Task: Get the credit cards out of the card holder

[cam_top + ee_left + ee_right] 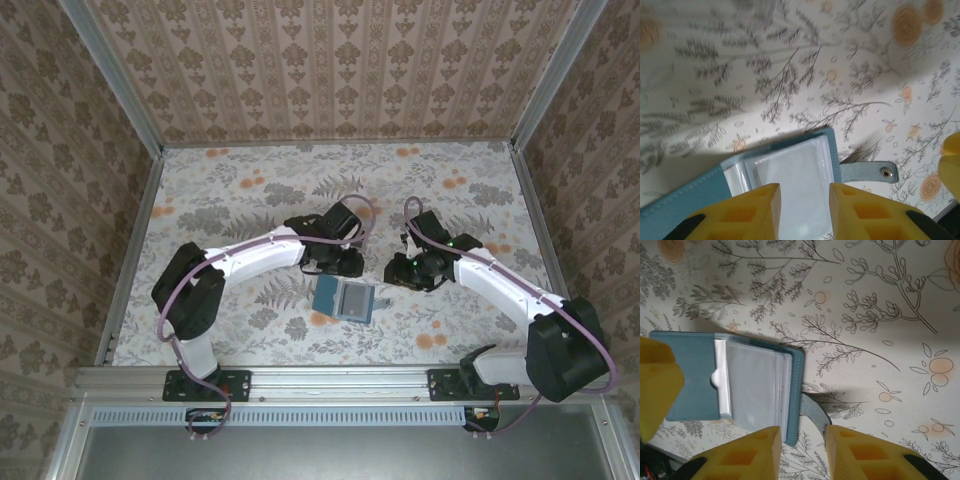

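the card holder [690, 375] lies open on the worktop [880, 300] between both claws. the credit cards [722, 390] in its clear sleeves [752, 385] are probably thin and slick, so pinch an exposed edge. left claw [804, 192] and right claw [802, 435] stand apart, holding nothing.

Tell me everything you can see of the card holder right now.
The card holder is a small teal leather-look wallet with stitched edges, lying open on the floral table. Clear plastic sleeves fill its inside; a strap tab with a metal snap sticks out at one side. Sleeve contents are unclear.
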